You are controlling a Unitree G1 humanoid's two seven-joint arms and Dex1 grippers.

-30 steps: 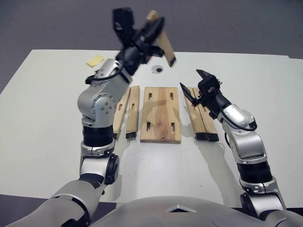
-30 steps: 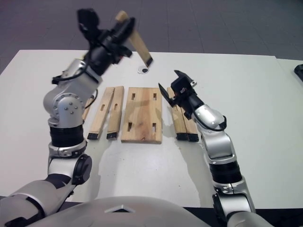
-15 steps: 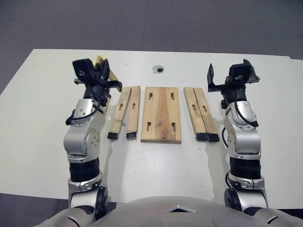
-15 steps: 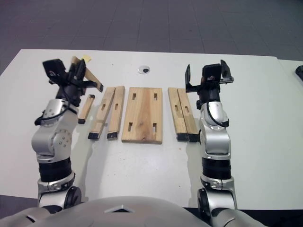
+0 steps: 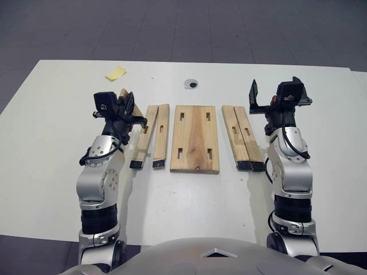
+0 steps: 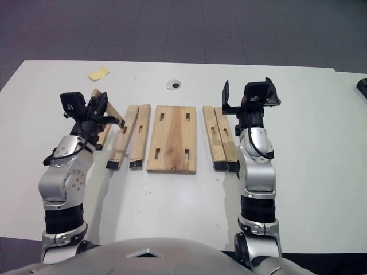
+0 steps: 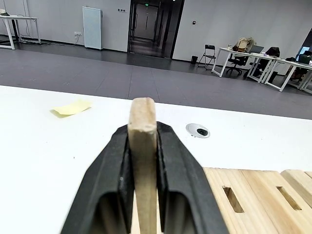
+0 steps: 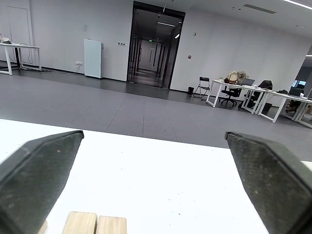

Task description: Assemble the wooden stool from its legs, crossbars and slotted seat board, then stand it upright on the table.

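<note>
L arm [image 5: 98, 175] & R arm [image 5: 291, 175]: silver-grey rounded shells, black ribbed rings at joints, thin black cable [image 5: 86, 156] looping nr each wrist. L pincer [image 7: 143, 132] & R pincer [image 8: 154, 137]: matte black, two wedge-shaped fingers [image 8: 41, 170] w/ grainy faces; black boxy module atop each wrist.

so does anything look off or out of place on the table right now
Nothing damaged or spilled. The left pair of legs splays apart at its near ends, while the right pair lies tight and parallel. A yellow note sits far left on the table, no stool part. The left gripper holds a crossbar.
</note>
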